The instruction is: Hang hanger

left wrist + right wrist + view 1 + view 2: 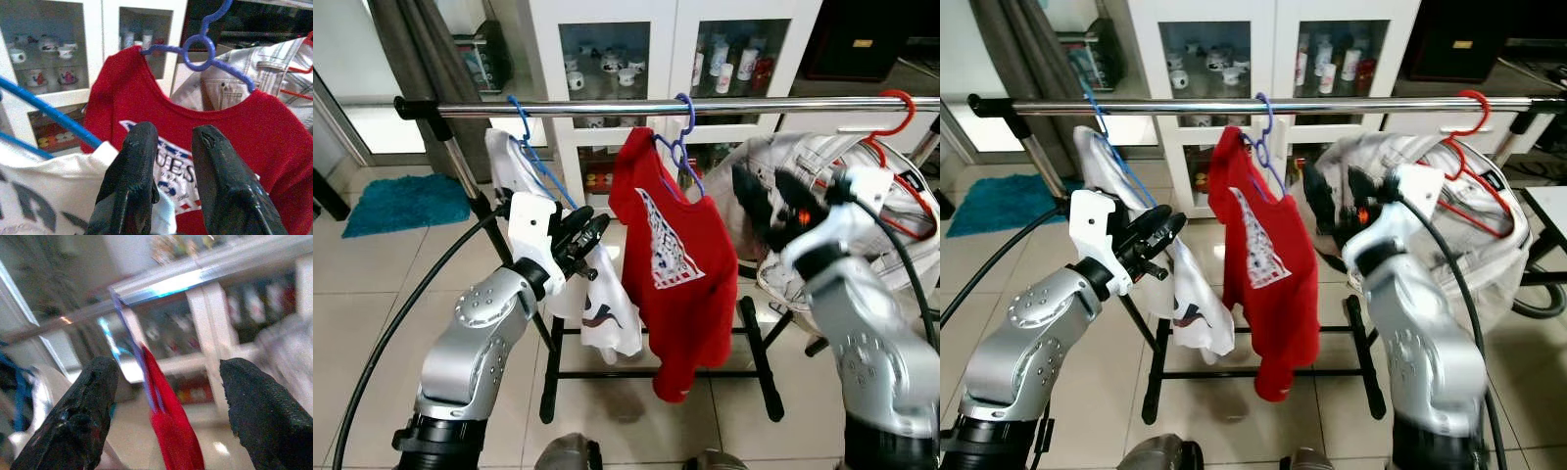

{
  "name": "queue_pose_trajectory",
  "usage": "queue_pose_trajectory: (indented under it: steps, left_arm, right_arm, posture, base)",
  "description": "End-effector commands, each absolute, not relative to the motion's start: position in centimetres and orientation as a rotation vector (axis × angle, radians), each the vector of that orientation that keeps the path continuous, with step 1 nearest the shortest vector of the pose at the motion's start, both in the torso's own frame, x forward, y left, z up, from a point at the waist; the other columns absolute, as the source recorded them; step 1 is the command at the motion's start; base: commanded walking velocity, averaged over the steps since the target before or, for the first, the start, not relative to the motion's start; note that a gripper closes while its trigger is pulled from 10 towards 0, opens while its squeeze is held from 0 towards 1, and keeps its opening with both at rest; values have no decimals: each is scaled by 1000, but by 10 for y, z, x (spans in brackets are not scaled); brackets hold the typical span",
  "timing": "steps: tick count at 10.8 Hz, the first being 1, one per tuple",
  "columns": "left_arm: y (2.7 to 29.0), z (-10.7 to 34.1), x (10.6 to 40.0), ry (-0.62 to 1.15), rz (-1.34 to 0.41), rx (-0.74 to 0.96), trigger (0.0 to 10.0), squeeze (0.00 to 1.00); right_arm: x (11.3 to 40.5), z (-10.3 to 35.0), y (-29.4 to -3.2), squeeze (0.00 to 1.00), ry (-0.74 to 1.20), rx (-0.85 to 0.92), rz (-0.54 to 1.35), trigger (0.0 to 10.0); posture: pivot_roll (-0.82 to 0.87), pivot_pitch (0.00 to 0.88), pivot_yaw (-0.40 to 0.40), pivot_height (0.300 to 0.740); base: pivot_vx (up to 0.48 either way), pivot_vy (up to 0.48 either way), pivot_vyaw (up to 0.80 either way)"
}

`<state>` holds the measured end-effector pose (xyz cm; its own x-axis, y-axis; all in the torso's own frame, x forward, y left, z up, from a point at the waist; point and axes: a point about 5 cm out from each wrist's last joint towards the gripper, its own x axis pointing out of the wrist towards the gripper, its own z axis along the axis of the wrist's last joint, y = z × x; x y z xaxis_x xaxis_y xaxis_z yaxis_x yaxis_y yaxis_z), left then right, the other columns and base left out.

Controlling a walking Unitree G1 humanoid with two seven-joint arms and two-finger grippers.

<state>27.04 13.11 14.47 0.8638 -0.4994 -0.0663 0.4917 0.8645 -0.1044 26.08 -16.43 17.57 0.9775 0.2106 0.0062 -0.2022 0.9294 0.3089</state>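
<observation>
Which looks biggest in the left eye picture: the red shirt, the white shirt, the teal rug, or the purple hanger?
1. Red shirt
2. White shirt, though the left gripper hides part of it
3. Teal rug, which is farther away, so this place is unsure
4. Purple hanger

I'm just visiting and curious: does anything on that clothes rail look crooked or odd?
Yes. The red shirt hangs lopsided on its purple hanger: one shoulder rides high while the rest sags down to the side. The white shirt on the blue hanger also droops unevenly.
</observation>
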Motion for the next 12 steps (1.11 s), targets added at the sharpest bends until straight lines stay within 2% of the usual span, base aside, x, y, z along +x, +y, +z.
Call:
queue_pose_trajectory:
  steps: [1, 2, 4, 7, 12]
  left_arm:
    - [132, 147, 269, 77, -511, -72, 10000, 0]
    - [132, 147, 268, 77, -509, -73, 10000, 0]
    - [131, 147, 268, 74, -502, -78, 10000, 0]
    - [131, 146, 268, 77, -493, -76, 10000, 0]
    - [131, 145, 269, 85, -490, -71, 10000, 0]
  right_arm:
    - [257, 173, -164, 1000, 73, 305, 171, 10000]
    - [255, 173, -163, 1000, 78, 308, 165, 10000]
    - [245, 170, -155, 973, 98, 198, 135, 10000]
    - [243, 170, -158, 988, 99, 129, 89, 10000]
    - [243, 170, -161, 988, 98, 146, 34, 10000]
  posture:
    - [-62, 0, 52, 740]
    - [-65, 0, 51, 740]
    - [-62, 0, 43, 740]
    - [-58, 0, 41, 740]
    - [-59, 0, 44, 740]
  base:
    - [0, 0, 0]
    - [0, 0, 0]
    - [0, 0, 0]
    - [0, 0, 0]
    - [0, -436, 0]
